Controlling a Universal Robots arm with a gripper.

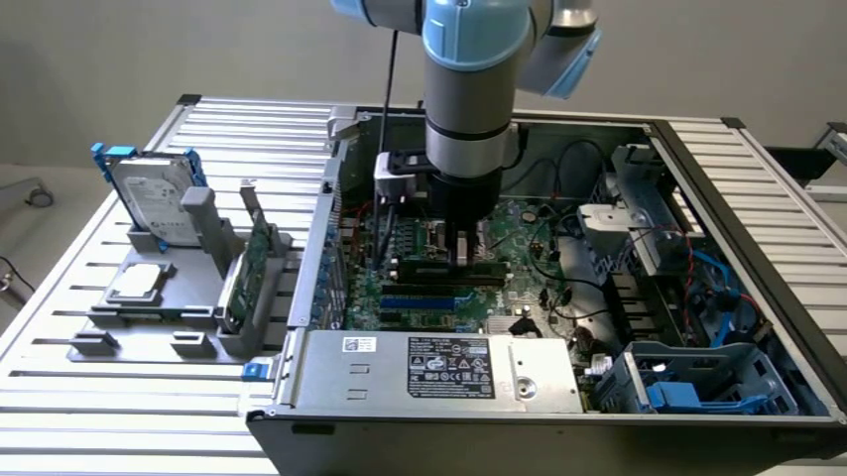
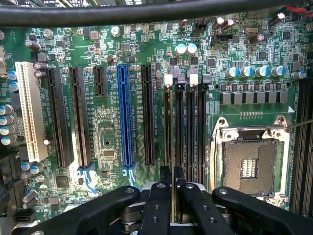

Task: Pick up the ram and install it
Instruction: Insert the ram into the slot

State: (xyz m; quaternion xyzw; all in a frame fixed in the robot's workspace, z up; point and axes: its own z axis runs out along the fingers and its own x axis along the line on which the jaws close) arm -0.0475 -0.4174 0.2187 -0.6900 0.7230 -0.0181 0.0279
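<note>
The black two-fingered gripper [image 2: 173,188] is closed nearly together on the ram [image 2: 173,196], a thin green circuit-board stick seen edge-on in the wrist view as a narrow pale line pinched between the black fingers [image 2: 159,200]. The stick stands upright over the bank of four long black memory slots [image 2: 185,129] with white and dark end clips, lined up with the slot nearest the black expansion slots; whether its lower edge already touches that slot cannot be told. In the exterior view the gripper [image 1: 463,256] hangs from the grey and light-blue robot arm [image 1: 473,89] down inside the open computer case [image 1: 741,198], just above the green motherboard [image 1: 530,248].

The case lies on a ribbed aluminium table [image 1: 79,268] before a plain pale wall. Beside the memory slots sit a bright blue expansion slot [image 2: 124,117], a white one [image 2: 28,110] and the empty square metal-framed processor socket [image 2: 249,164]. A grey power supply box with a printed label [image 1: 437,369] fills the near edge of the case.

On the exterior view's left a grey plastic holder tray [image 1: 146,327] stands on the table, carrying an upright silver hard drive with blue rails [image 1: 149,193], a taller green expansion card [image 1: 252,268] set on edge, and a small square silver processor chip [image 1: 139,283] lying flat
</note>
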